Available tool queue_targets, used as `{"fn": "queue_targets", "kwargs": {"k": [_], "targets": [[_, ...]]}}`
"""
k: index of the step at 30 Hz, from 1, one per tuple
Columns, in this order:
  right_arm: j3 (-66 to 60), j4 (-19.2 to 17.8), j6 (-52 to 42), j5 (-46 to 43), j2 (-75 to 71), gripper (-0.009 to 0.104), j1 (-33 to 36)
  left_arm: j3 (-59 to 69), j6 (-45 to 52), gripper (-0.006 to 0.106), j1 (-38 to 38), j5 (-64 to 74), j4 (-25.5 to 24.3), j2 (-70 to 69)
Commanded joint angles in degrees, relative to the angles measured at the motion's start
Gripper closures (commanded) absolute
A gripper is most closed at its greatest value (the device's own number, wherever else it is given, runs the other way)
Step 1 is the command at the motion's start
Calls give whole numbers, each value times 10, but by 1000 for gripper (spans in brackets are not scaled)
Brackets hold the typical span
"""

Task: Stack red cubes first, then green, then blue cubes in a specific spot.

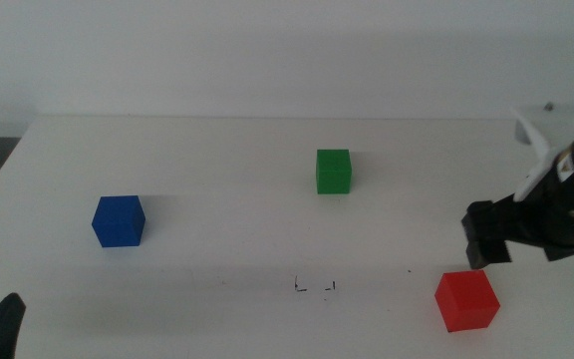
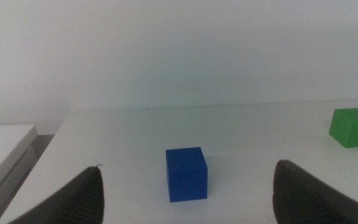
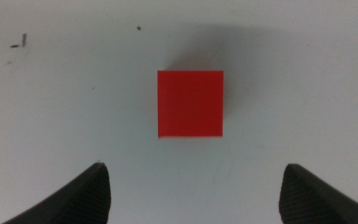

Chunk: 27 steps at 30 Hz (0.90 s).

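Cubes sit scattered across the white table (image 1: 217,160), none stacked: a small matte bright-red cube (image 1: 466,300) lies toward the near right, a small matte green cube (image 1: 333,171) farther back near the middle, and a small matte dark-blue cube (image 1: 119,220) well off to the left. Each rests flat with bare surface all round it. Between them, near the front, is the marked spot (image 1: 315,286) — two tiny black L-shaped pen marks with only white between; the red cube is off to its right, apart from it. The right gripper (image 1: 486,236) hangs over the table just behind and above the red cube, not touching it; from its wrist the jaws are spread wide, the cube's square red top (image 3: 190,103) lying ahead of the gap between them. The left gripper (image 1: 0,329) waits raised at the near left corner, its jaws spread too, the blue cube (image 2: 186,174) standing ahead of them and the table's left edge close by.
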<state>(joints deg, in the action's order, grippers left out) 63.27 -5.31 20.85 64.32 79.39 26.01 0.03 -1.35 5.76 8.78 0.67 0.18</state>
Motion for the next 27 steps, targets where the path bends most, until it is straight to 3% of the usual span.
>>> {"fn": "queue_targets", "kwargs": {"k": [1, 27], "targets": [[-12, -5, 24, -34, 14, 2, -2, 0, 1, 10, -1, -5, 2, -2], [-33, -24, 47, -140, 156, 2, -15, 0, 1, 10, -1, -5, 2, -2]]}}
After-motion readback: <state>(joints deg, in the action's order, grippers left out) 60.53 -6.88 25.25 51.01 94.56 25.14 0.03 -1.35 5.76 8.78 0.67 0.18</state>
